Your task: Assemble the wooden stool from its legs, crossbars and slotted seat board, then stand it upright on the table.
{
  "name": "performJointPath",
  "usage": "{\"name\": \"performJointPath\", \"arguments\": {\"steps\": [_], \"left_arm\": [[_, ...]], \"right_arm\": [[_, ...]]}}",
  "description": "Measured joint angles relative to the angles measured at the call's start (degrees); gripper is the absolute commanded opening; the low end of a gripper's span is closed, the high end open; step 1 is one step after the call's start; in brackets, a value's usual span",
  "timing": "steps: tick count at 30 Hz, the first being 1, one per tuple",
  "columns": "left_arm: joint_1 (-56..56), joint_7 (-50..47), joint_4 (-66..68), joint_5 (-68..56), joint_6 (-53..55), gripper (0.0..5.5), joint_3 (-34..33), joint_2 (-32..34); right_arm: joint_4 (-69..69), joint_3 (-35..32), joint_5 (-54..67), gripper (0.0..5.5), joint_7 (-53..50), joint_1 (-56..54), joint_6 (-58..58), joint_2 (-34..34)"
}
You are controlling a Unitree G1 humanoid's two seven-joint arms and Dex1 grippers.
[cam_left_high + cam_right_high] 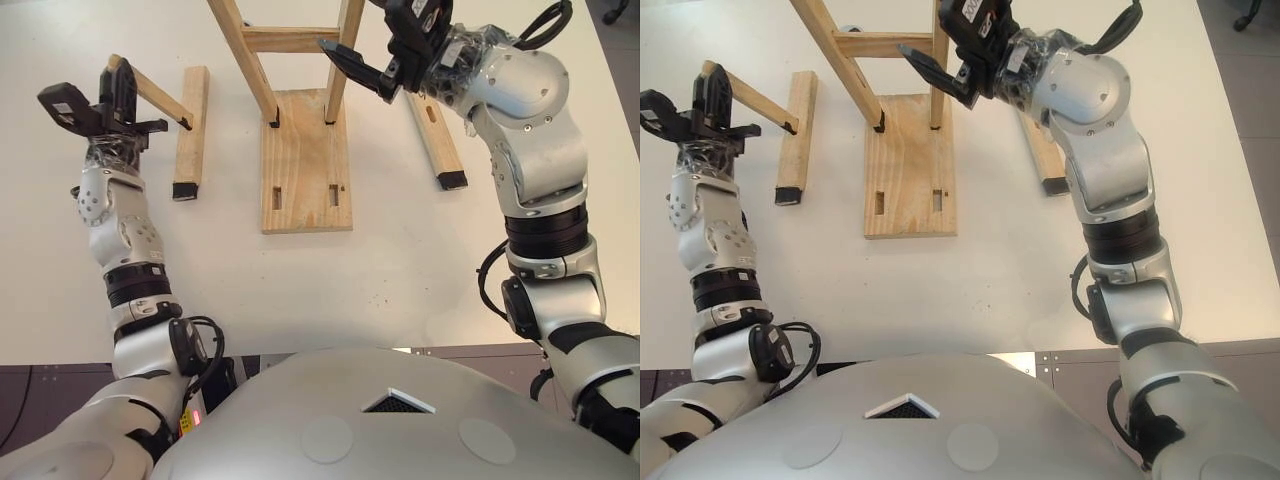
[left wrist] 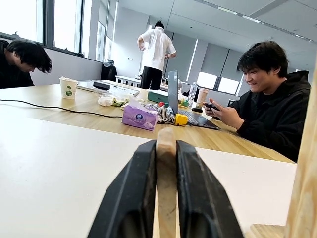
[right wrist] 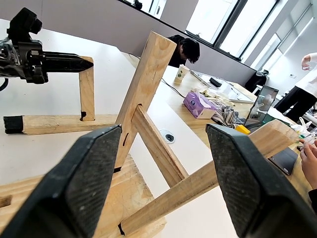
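The slotted seat board [image 1: 305, 165] lies flat mid-table. Two legs [image 1: 248, 60] stand tilted in its far slots, joined by a crossbar [image 1: 290, 39]. My right gripper [image 1: 375, 50] is open beside the right-hand upright leg [image 3: 143, 89], and its fingers [image 3: 94, 183] touch nothing. To the left a third leg [image 1: 192, 130] lies flat with a crossbar [image 1: 160, 98] stuck in its side. My left gripper [image 1: 125, 95] is shut on that crossbar's free end [image 2: 166, 148]. A fourth leg [image 1: 437, 140] lies on the table under my right arm.
The white table [image 1: 400, 270] is bare in front of the seat board. Beyond it stands a long desk [image 2: 99, 106] with a tissue box, a laptop and cups, where people sit.
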State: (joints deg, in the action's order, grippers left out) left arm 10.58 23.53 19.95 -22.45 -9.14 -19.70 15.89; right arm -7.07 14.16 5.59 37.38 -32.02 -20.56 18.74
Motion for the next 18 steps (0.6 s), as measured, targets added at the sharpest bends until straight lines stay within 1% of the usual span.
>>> {"name": "performJointPath", "arguments": {"steps": [1,5,8,12,18], "left_arm": [[-1.5,-0.7,-0.9,2.2,-2.7,0.37,1.6,-0.9],[-3.6,-2.5,-2.8,5.3,-5.2,0.37,4.0,-2.5],[-3.6,-3.1,-2.3,6.2,-4.6,0.37,5.2,-2.3],[-1.3,-3.0,-1.0,6.1,-1.1,0.37,6.2,-0.6],[-0.8,-2.9,0.1,5.8,-1.1,0.37,6.7,-0.1]], "right_arm": [[0.0,0.0,-0.1,3.16,0.0,0.1,0.0,0.0],[0.0,0.0,-0.5,3.16,0.0,0.2,0.0,0.0],[0.0,0.0,-0.5,3.16,0.0,0.3,0.0,0.0],[0.0,0.1,-0.5,3.16,-0.1,0.5,0.0,-0.1],[0.1,0.3,-0.6,3.16,-0.1,0.9,0.0,-0.2]]}}
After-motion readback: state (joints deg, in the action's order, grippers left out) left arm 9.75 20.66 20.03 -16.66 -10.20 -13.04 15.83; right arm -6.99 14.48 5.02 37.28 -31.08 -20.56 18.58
